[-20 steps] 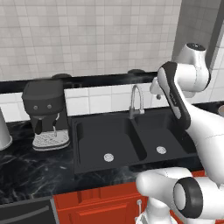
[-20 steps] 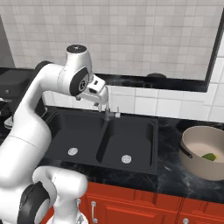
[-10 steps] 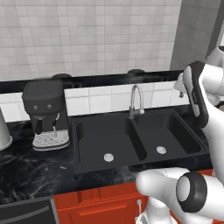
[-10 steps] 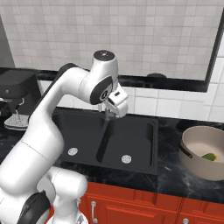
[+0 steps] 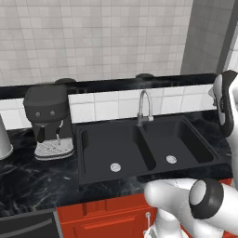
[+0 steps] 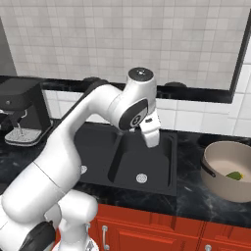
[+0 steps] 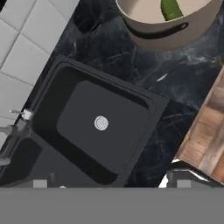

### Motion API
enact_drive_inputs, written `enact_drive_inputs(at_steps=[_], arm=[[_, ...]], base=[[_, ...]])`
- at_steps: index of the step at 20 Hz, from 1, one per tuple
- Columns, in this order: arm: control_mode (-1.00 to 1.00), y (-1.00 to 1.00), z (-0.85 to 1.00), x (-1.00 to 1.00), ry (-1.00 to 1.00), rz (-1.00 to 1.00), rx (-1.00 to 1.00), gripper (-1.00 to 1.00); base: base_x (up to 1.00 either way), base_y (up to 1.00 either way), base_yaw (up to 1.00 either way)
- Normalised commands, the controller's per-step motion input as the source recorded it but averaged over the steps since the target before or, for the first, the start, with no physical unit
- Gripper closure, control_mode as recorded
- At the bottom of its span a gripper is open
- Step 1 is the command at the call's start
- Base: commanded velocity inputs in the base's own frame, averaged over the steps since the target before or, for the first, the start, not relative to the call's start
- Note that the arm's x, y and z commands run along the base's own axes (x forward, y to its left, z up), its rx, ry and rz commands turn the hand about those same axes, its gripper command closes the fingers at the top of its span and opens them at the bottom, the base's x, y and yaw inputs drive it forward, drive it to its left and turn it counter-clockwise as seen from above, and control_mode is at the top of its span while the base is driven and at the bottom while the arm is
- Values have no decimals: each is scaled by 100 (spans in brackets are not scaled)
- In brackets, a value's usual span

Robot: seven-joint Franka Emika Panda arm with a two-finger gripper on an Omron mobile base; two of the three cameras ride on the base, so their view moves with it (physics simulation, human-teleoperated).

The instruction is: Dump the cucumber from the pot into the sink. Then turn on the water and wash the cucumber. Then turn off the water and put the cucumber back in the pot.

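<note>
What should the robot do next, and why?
Probably swing the open end effector on toward the pot and grab its dark handle: the cucumber lies inside it, and the sink is bare.

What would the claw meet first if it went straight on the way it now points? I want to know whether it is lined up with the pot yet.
Probably the floor of the sink basin near its drain, not the pot, which sits off to one side; depth is hard to judge.
</note>
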Motion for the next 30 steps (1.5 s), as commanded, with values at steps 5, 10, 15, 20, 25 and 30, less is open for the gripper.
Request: enact_drive_inputs(at_steps=[5, 10, 15, 20, 25, 30], arm=[[-100, -67, -19, -13, 0, -35, 12, -100], [-100, -62, -15, -9, 0, -20, 11, -100], [-100, -62, -13, -1, 0, -19, 13, -100], [-100, -63, -19, 0, 1, -13, 11, -100], [-100, -56, -26, 0, 4, -11, 7, -100], [-100, -50, -21, 0, 7, -8, 5, -100]], base=[[0, 0, 0], [0, 0, 0], [0, 0, 0], [0, 0, 0], [0, 0, 0], [0, 0, 0]])
